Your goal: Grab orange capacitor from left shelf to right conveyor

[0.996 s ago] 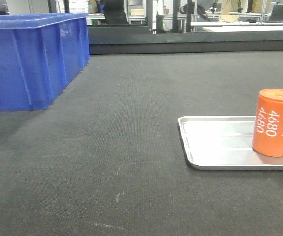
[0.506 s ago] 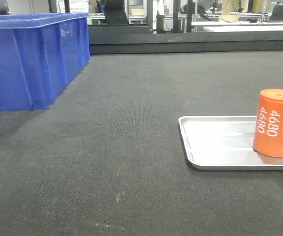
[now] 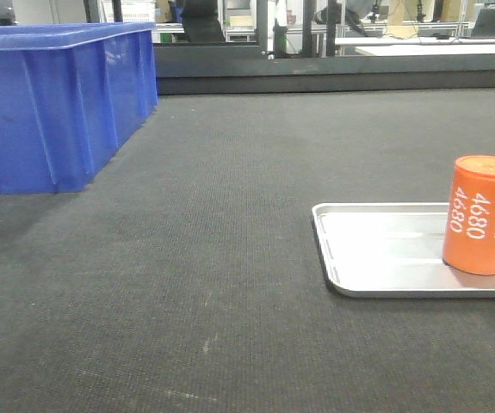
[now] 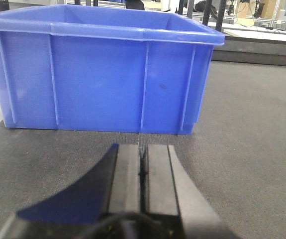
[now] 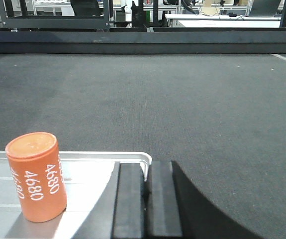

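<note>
The orange capacitor (image 3: 481,215) is a smooth orange cylinder with a flat top and white "4680" printed down its side. It stands upright in a shallow silver tray (image 3: 376,254) that lies on the dark textured conveyor belt (image 3: 230,224), the counter here. The right gripper (image 5: 146,199) sits low and level just beside the tray's corner, its jaws pressed together with nothing between them, the capacitor to its left and apart from it. The left gripper (image 4: 143,179) also has its jaws together and empty, pointing at a blue plastic bin (image 4: 103,74) on the belt.
</note>
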Robot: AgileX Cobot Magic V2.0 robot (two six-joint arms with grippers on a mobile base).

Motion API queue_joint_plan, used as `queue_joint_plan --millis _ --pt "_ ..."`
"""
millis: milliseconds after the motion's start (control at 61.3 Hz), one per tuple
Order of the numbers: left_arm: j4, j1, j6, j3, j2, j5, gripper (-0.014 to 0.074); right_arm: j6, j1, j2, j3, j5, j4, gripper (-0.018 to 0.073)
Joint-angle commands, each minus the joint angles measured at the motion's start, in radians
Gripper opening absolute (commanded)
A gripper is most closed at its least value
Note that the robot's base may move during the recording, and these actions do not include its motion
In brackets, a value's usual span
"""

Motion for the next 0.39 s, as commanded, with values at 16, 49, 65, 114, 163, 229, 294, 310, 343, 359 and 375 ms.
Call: queue_joint_plan --millis 16,49,65,114,163,229,294,310,343,359,375 --pt "0.000 -0.004 -0.001 -0.007 -0.019 -0.089 -0.0105 -0.010 -0.004 -0.020 0.002 -0.092 -0.002 0.0036" --pt "0.000 -0.004 -0.001 -0.007 -0.019 -0.089 -0.0105 -0.010 -0.004 -0.020 0.002 -0.092 -0.002 0.0036" --pt "0.000 -0.004 -0.001 -0.007 -0.019 -0.089 -0.0105 -0.010 -0.004 -0.020 0.002 -0.092 -0.002 0.0036" --pt "0.000 -0.004 -0.001 -0.007 -0.019 -0.089 -0.0105 -0.010 -0.004 -0.020 0.002 -0.092 -0.002 0.0036" --pt "0.000 -0.004 -0.001 -0.007 -0.019 -0.089 -0.0105 -0.010 -0.004 -0.020 0.002 -0.092 -0.002 0.0036" --pt "0.000 -0.004 -0.001 -0.007 -0.019 -0.089 -0.0105 -0.010 -0.004 -0.020 0.002 -0.092 -0.002 0.0036" --pt "0.000 -0.004 -0.001 -0.007 -0.019 -0.089 -0.0105 -0.010 -0.004 -0.020 0.002 -0.092 -0.002 0.0036" --pt "0.000 -0.004 -0.001 -0.007 -0.019 -0.089 -0.0105 -0.010 -0.004 -0.020 0.002 -0.092 -0.002 0.0036" --pt "0.000 -0.004 -0.001 -0.007 -0.019 -0.089 -0.0105 -0.010 -0.004 -0.020 0.002 -0.092 -0.002 0.0036" --pt "0.000 -0.004 -0.001 -0.007 -0.019 -0.089 -0.0105 -0.010 -0.004 -0.020 0.002 -0.092 -0.002 0.0036" --pt "0.000 -0.004 -0.001 -0.007 -0.019 -0.089 -0.0105 -0.010 -0.004 -0.020 0.002 -0.092 -0.002 0.0036"
